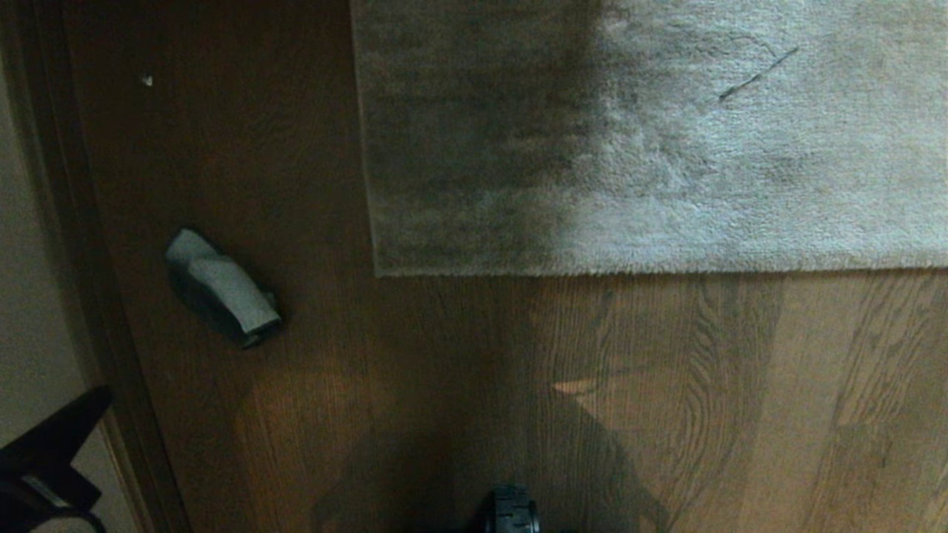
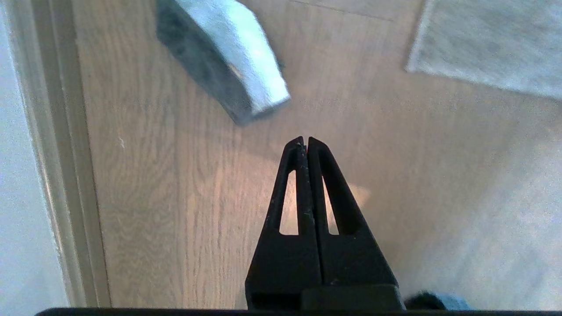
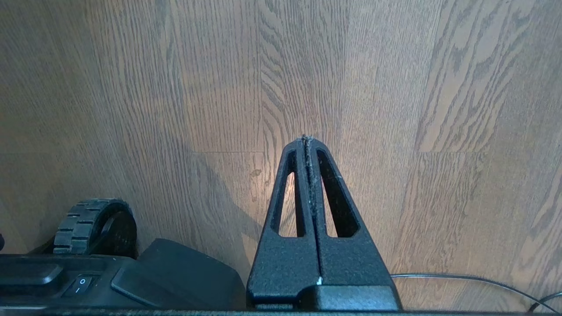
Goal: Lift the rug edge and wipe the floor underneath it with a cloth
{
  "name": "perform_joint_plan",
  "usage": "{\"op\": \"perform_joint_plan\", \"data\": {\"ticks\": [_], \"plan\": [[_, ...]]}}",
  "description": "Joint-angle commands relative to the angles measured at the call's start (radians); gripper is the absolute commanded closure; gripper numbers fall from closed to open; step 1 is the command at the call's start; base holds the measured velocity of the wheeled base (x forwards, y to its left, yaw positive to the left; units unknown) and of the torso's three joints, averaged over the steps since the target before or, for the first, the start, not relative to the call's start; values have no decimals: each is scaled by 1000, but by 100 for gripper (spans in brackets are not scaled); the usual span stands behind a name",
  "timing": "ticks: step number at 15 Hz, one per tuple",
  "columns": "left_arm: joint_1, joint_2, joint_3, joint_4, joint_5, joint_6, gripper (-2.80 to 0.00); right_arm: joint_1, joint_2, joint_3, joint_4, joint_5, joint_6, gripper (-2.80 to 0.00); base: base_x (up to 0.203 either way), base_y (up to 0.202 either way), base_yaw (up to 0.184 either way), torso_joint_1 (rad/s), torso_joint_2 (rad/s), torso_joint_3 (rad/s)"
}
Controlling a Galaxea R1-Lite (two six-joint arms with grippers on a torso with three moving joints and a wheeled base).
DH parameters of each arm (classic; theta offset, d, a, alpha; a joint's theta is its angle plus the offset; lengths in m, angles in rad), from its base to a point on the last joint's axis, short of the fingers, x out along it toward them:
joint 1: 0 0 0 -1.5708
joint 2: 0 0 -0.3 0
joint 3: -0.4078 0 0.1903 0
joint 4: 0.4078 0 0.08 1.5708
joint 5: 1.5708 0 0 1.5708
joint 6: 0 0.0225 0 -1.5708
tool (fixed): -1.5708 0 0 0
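the left gripper (image 2: 305, 141) hangs over the floor (image 2: 184, 210) with its fingers pressed together on nothing; the cloth (image 2: 228, 52) lies just beyond its tips and a little toward the wall side, apart from them. the rug edge (image 2: 478, 79) sits further out past the tips on the opposite side, lying flat on the planks with its square corner (image 1: 379, 268) nearest the cloth. the right gripper (image 3: 307, 139) is parked over bare planks by the robot's base wheel (image 3: 94, 226), fingers together and empty

the cloth looks soft, light and floppy, folded into a hump, so a pinch on the raised fold should take it; it will likely drape and bunch. the rug looks limp, heavier, with short pile; the corner or border is probably the best place to nip, since the middle offers no lip

count: one cloth, one rug, two grippers
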Motion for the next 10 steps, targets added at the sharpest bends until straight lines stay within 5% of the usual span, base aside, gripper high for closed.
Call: {"op": "perform_joint_plan", "data": {"ticks": [1,10], "plan": [[1,-147,-4,73,-15,8,0,0,1,0,-1,0,0,0,0,0,0,0,0,0],[-60,-572,2,511,-27,97,0,0,2,0,-1,0,0,0,0,0,0,0,0,0]]}}
